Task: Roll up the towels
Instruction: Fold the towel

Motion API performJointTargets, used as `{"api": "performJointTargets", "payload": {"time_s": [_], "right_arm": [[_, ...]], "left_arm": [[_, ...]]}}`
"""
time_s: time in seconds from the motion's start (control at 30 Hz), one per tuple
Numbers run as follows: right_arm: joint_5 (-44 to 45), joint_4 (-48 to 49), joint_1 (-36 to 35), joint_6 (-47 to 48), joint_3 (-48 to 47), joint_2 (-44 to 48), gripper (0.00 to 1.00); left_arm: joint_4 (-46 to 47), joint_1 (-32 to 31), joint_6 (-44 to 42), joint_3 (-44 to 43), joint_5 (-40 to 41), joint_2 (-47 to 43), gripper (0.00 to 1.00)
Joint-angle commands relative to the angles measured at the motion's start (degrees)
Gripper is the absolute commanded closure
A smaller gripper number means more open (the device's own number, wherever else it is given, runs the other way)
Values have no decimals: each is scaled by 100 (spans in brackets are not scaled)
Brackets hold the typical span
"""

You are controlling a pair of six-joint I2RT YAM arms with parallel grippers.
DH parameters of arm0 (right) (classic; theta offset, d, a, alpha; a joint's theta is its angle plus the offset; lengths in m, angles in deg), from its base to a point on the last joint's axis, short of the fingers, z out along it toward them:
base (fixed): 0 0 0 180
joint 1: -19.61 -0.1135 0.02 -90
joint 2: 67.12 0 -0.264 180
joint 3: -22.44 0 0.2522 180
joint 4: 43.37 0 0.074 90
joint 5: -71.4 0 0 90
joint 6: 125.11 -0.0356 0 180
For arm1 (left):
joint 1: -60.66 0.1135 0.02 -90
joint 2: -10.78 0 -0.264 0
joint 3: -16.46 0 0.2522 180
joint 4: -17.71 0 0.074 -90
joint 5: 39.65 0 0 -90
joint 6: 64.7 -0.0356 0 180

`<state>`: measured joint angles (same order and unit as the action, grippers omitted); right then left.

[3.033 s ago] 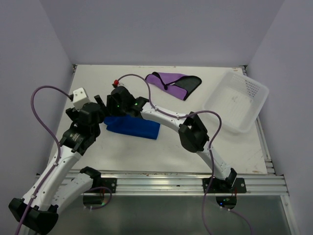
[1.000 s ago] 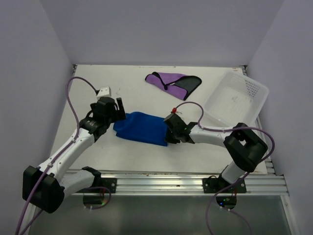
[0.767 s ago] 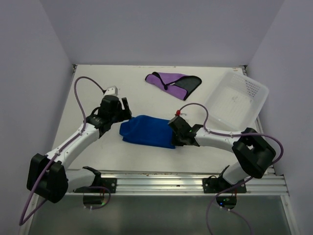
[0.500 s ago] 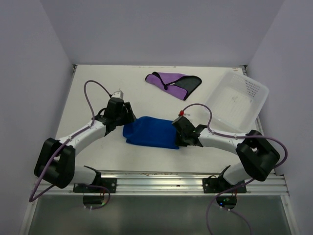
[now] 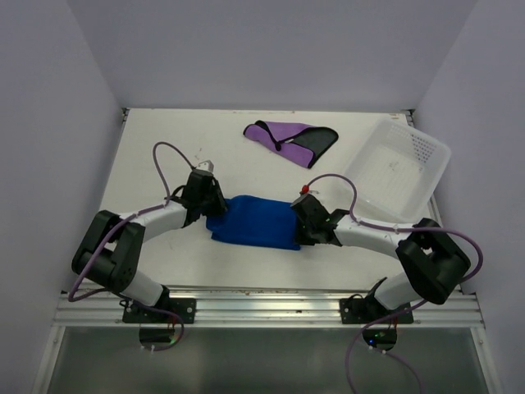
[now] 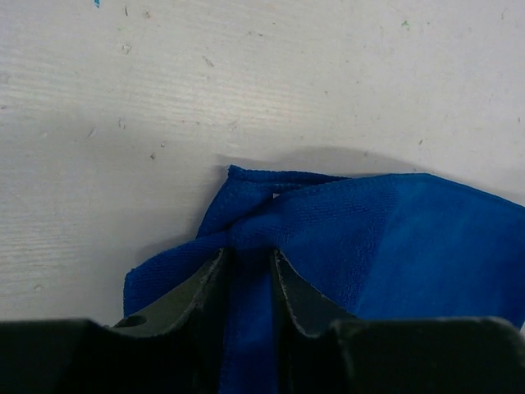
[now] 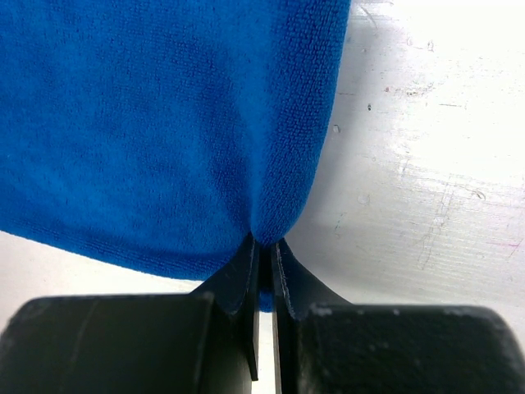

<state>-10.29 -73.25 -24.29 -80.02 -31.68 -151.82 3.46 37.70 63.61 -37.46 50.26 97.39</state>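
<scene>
Centre of surface (image 5: 156,156): blue towel (image 5: 253,222) lying slightly bunched; left tool (image 6: 248,261) pinching its 9 o'clock end; right tool (image 7: 264,246) pinching its 3 o'clock edge; purple towel (image 5: 283,135) at 12 o'clock, well apart; white perforated basket (image 5: 385,176) at 2 o'clock.

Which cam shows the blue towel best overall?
Top external: the whole blue towel shows, held between left gripper and right gripper. Left wrist shows only a bunched corner in its fingers; right wrist only a pinched edge fold.
</scene>
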Motion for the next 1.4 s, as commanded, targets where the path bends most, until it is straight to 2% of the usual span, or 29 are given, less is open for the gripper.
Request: {"api": "performJointTargets", "payload": {"time_s": [0.0,0.2,0.23,0.33,0.83,1.1,1.17,1.27,1.3,1.37], "right_arm": [[82,-392,30,131,362,-415,100],[30,-374,31,122,327,-494,100],[21,-357,31,114,336,-494,100],[12,-374,31,122,336,-459,100],[-5,-418,31,166,266,-459,100],[-137,-339,31,175,178,-608,100],[-129,-339,31,158,177,-591,100],[-41,-339,31,96,204,-556,100],[-23,-339,31,79,239,-512,100],[73,-374,31,35,265,-468,100]], "left_arm": [[234,-15,-104,-185,-17,137,71],[251,-16,-113,-88,247,84,83],[260,-24,-121,-80,247,50,90],[269,-24,-139,-97,291,-21,100],[-390,-208,-956,-756,1117,-548,100],[-820,-543,-1053,-835,1819,-347,100],[-996,-587,-1036,-897,1908,-294,95],[-1172,-613,-992,-932,2179,-250,74],[-1216,-622,-965,-949,2268,-241,63],[-1392,-622,-904,-967,2522,-250,55]]}}
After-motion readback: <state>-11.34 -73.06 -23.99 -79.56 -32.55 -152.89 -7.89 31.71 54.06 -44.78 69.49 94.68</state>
